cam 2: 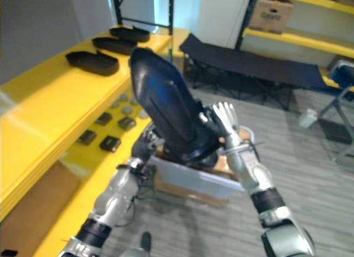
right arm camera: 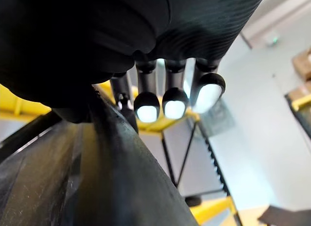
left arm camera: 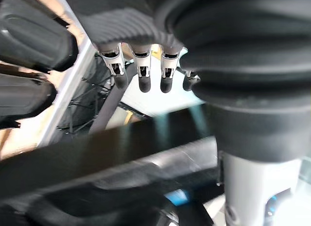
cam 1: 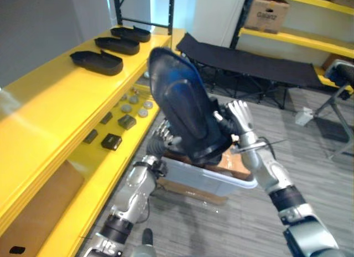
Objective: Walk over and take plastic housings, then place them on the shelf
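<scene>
While the right hand (cam 1: 239,120) grips a tilted plastic housing (cam 1: 185,105) and the left hand is open beside it, three housings (cam 1: 97,62) lie on the yellow shelf (cam 1: 50,96); the cardboard box (cam 1: 266,14) print is unreadable.

Grey plank floor (cam 1: 323,182) stretching back, black folding cot (cam 1: 249,61) standing before white wall (cam 1: 213,14), cardboard box (cam 1: 266,14) sitting on yellow rack (cam 1: 293,38) behind

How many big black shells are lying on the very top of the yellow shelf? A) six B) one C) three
C: on the yellow shelf lie the near housing, the middle housing and the far housing, three in a row.
</scene>
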You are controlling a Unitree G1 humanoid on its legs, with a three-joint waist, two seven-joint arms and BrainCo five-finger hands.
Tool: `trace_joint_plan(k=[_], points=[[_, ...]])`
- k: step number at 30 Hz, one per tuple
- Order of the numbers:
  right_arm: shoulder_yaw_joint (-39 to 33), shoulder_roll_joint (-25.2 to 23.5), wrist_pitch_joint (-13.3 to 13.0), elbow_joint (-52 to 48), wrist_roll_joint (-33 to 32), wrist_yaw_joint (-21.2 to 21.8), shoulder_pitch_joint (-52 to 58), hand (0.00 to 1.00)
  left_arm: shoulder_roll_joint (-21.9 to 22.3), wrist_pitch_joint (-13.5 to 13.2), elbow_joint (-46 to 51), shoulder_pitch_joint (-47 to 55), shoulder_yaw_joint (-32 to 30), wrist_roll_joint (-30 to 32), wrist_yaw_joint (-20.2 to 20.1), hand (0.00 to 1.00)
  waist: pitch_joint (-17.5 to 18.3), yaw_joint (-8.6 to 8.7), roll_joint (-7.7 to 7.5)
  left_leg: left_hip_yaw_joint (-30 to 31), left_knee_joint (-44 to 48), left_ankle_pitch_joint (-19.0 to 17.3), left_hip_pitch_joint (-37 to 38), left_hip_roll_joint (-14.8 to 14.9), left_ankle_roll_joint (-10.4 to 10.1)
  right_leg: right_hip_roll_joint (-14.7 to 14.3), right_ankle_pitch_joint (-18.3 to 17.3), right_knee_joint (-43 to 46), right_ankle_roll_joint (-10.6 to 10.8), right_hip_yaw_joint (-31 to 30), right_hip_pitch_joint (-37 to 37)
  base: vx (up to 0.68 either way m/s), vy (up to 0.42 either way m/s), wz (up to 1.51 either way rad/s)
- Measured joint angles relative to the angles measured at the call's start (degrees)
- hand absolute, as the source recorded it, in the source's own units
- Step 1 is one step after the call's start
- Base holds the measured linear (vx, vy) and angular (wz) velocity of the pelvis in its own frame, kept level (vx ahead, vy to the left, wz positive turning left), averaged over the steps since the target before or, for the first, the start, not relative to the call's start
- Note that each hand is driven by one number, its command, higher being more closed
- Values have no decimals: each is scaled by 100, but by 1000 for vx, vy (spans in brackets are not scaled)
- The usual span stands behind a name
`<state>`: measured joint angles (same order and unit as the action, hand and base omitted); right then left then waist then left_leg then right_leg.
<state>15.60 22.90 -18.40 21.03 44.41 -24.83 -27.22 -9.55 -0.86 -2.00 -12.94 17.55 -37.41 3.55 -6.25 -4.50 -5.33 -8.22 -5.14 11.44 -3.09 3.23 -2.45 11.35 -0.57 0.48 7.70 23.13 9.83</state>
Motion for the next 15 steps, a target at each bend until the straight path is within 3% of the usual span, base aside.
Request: trace_joint_plan(k=[7,8,15], points=[[53,-53,135,146,84,11,-1,100,63,0,37,1,118,-10,-9,0,-1,12,13,105,0,14,10,34,-43,-51,-106,103,-31,40,-6,-12,-12,2],[79,-65,137,219,79,8,-3,100,62,1,37,1,123,-24,0,100,-1,5,13,114,0,14,10,34,-44,-52,-107,106,-32,44,-4,0,0,0],[326,-218,111,354,31,-148,0,100,55,42,36,1,121,29,232,100,-6,-10,24,132,1,7,10,37,-52,-56,-107,122,-32,46,-4,0,0,0]])
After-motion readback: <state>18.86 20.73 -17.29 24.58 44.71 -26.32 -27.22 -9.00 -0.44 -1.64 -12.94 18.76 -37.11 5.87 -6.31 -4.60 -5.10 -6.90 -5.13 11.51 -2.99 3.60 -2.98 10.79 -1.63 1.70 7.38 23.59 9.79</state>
